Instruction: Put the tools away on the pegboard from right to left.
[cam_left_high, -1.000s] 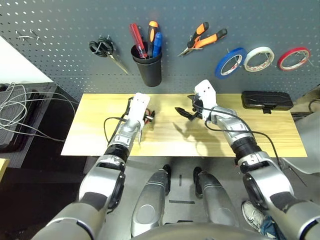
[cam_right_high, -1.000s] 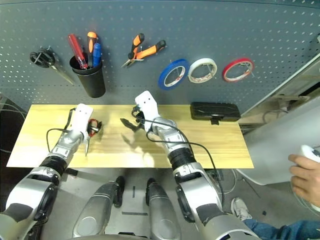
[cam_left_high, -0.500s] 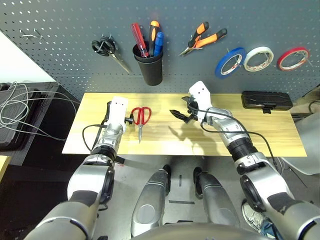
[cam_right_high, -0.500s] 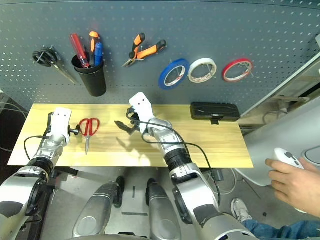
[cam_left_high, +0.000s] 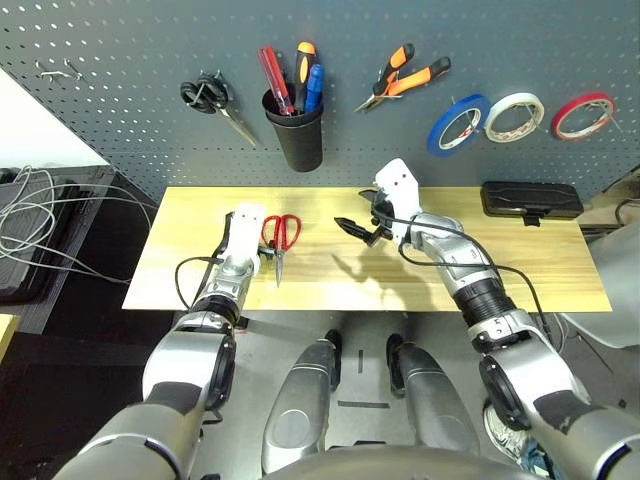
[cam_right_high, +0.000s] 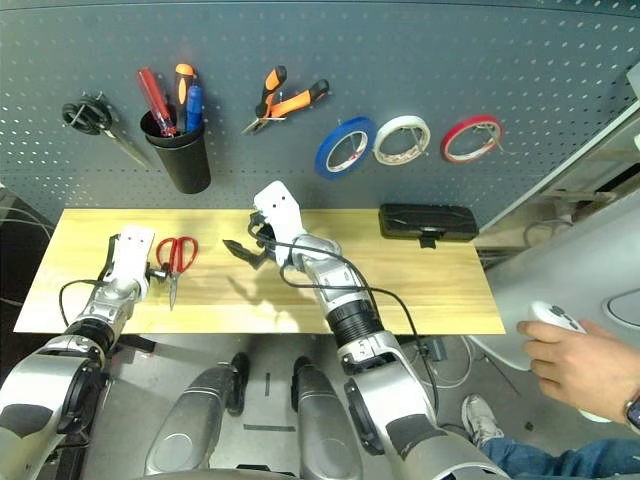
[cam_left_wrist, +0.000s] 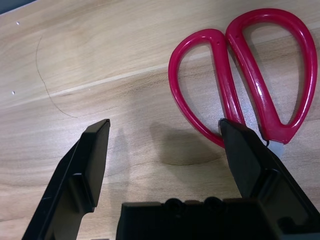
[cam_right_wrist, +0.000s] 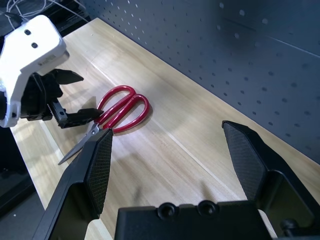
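So my left end effector (cam_left_wrist: 165, 145) is spread wide with nothing in it, low over the worktop (cam_left_high: 330, 280), and the red-handled scissors (cam_left_wrist: 250, 85) lie flat just beside its right finger. My right end effector (cam_left_high: 357, 227) is wide open and empty too, hanging well off to their right.

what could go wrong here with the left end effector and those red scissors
The red-handled scissors lie flat on the table, so the open left end effector, with one finger over a handle loop, may push them aside rather than grip them. A grasp on one loop could let the blades swing open when lifted. The open right end effector hovers close by and might get in the way.
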